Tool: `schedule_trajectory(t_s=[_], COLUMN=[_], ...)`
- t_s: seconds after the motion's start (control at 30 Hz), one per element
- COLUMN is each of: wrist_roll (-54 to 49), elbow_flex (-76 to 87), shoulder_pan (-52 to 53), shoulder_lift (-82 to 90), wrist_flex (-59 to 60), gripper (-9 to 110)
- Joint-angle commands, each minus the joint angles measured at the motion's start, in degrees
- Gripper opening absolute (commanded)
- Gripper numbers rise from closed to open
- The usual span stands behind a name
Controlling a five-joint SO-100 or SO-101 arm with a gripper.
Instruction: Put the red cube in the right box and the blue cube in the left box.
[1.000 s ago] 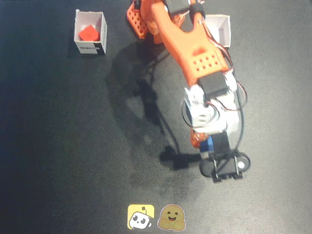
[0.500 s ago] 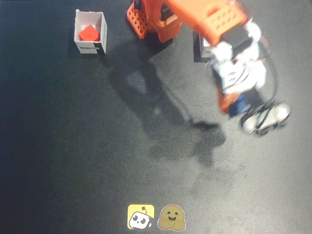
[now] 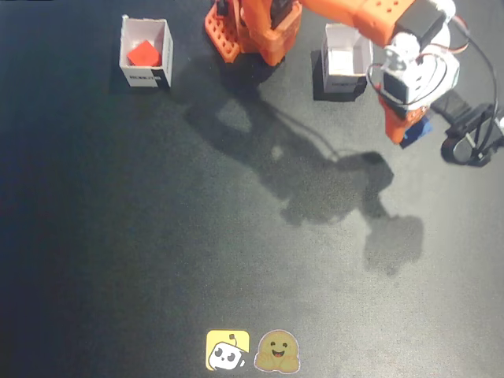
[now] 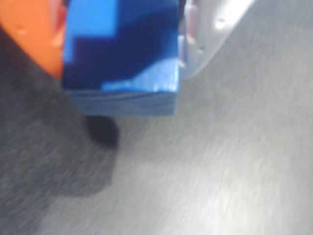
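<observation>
- Desk [image 3: 157, 260]: dark grey, matte surface; carries both boxes and the arm's base, and shows the arm's shadow near the middle of the fixed view.
- Arm [image 3: 370, 16]: orange, with a white and black wrist section; its base sits at the top centre of the fixed view and the arm reaches toward the upper right.
- Hand [image 3: 411, 130]: closed on the blue cube, one orange finger [image 4: 34, 36] on the cube's left side and a pale finger [image 4: 200, 34] on its right, as the wrist view shows them.
- Blue cube [image 3: 417, 130]: bright blue, gripped in the hand and raised clear of the desk; in the fixed view it lies just to the right of the right-hand box and not over it. In the wrist view it fills the upper part of the picture [image 4: 120, 54], with its own shadow on the desk below.
- Right-hand box [image 3: 346, 53]: white, open at the top, upper right of the fixed view, partly crossed by the arm.
- Left-hand box [image 3: 146, 75]: white, open at the top, upper left of the fixed view, well apart from the arm.
- Red cube [image 3: 144, 53]: bright red, lying inside the left-hand box.
- Two small stickers [image 3: 250, 350]: one yellow, one brown and smiling, at the bottom centre of the fixed view.
</observation>
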Motion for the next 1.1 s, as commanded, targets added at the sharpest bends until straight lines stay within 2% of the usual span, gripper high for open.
schedule_trajectory(t_s=[0.0,0.53,1.07], wrist_roll=[-1.14,-2.46,-4.92], elbow_flex=[0.88,12.22,20.04], shoulder_pan=[-1.05,-5.89,-12.92], shoulder_lift=[4.13,13.27,24.87], wrist_flex=[1.05,0.35,5.27], gripper=[11,11,11])
